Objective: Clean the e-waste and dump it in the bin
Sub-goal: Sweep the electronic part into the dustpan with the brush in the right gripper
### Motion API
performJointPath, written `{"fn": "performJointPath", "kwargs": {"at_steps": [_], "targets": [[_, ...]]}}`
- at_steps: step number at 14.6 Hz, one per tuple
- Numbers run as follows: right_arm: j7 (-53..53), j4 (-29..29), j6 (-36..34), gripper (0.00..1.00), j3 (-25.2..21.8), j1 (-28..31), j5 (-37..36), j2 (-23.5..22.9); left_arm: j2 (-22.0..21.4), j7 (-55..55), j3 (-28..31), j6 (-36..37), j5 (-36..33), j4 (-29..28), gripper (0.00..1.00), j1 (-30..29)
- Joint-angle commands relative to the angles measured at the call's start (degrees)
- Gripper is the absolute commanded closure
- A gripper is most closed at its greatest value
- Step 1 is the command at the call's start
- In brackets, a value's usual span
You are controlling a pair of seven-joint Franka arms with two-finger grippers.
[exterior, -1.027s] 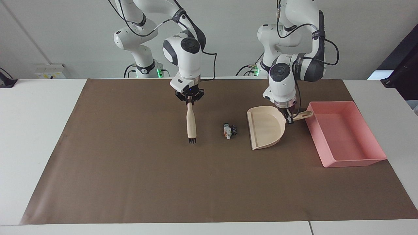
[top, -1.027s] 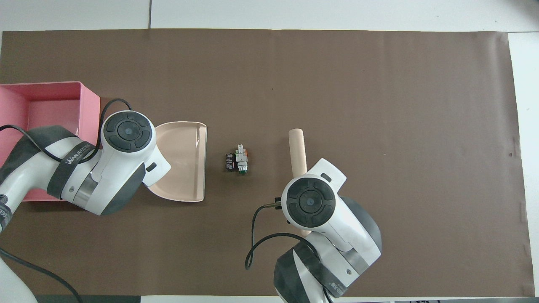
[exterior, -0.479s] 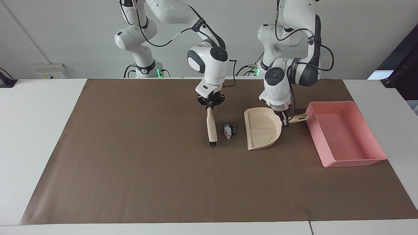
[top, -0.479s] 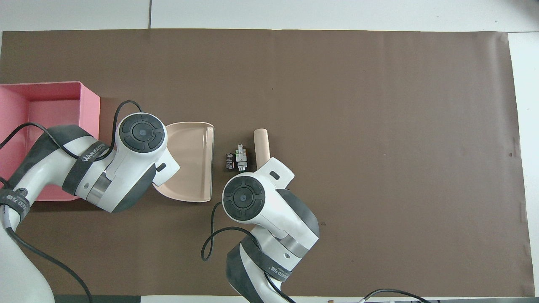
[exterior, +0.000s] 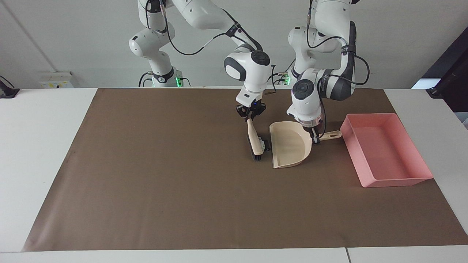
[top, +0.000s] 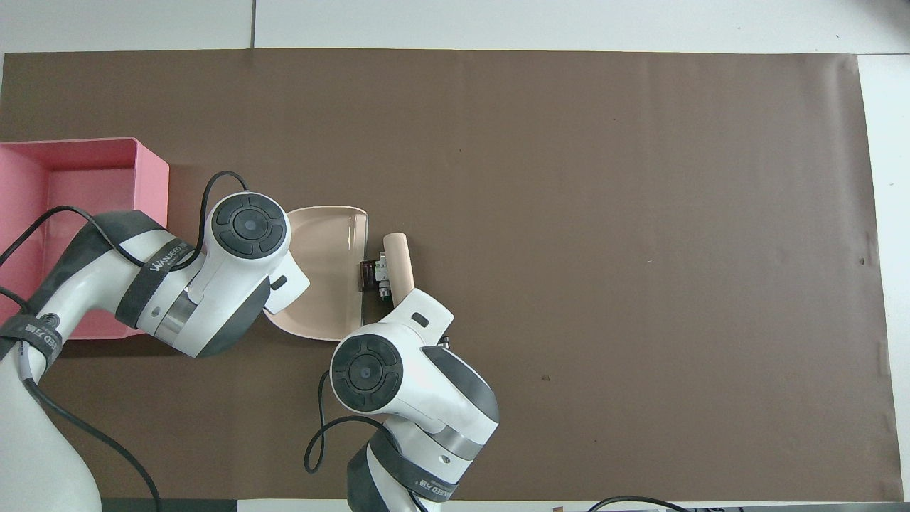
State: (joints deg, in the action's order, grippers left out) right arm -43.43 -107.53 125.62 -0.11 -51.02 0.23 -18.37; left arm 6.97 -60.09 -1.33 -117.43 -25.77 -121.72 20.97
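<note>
The e-waste (exterior: 263,144), a few tiny pieces, lies on the brown mat between a wooden brush (exterior: 253,137) and the lip of a beige dustpan (exterior: 289,148); it touches the brush. My right gripper (exterior: 251,114) is shut on the brush's handle top, with the bristles (exterior: 257,157) down on the mat. My left gripper (exterior: 315,137) is shut on the dustpan's handle (exterior: 332,135). The pink bin (exterior: 396,181) stands beside the dustpan toward the left arm's end. In the overhead view the e-waste (top: 375,274) sits against the dustpan's (top: 327,270) open edge, with the brush (top: 399,257) beside it; both grippers are hidden under their wrists.
A brown mat (exterior: 164,182) covers most of the white table (exterior: 40,153). The bin (top: 153,178) holds nothing that I can see. Cables hang from both wrists.
My right gripper has swept the brush toward the dustpan, pushing the e-waste up to its lip. My left gripper has slid the dustpan a little toward the e-waste.
</note>
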Motion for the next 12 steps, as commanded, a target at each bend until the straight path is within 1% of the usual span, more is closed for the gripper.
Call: {"fn": "performJointPath", "kwargs": {"at_steps": [1,2,3,4,5,10,12], "targets": [[0.8,2.0,7.2,1.0,2.5,0.2,5.7,-2.5,0.7,1.6,0.4,-1.1,-1.2,-0.2,1.0,1.6],[3.5,1.4,12.7,1.0,3.3,0.4,9.0,-3.2,0.6,1.6,0.4,-1.1,-1.2,-0.4,1.0,2.1],[6.5,1.4,14.6,1.0,3.3,0.4,13.2,-3.3,0.4,1.4,0.4,-1.3,-1.2,-0.7,1.0,2.1],[9.5,2.0,15.0,1.0,3.3,0.4,17.6,-3.3,0.2,1.1,0.4,-2.2,-1.2,-1.2,1.0,2.1],[11.2,2.8,15.2,1.0,3.3,0.2,20.4,-3.3,0.2,0.8,0.4,-3.2,-1.2,-1.7,1.0,2.0],[11.6,3.0,14.7,1.0,3.2,0.5,20.6,-3.3,-0.1,-0.2,0.3,-7.5,-0.7,-3.0,1.0,-0.1],[11.2,2.8,13.5,1.0,2.9,0.3,20.4,-2.4,-0.2,-1.4,0.2,-10.4,-0.3,-3.9,1.0,-1.5]]}}
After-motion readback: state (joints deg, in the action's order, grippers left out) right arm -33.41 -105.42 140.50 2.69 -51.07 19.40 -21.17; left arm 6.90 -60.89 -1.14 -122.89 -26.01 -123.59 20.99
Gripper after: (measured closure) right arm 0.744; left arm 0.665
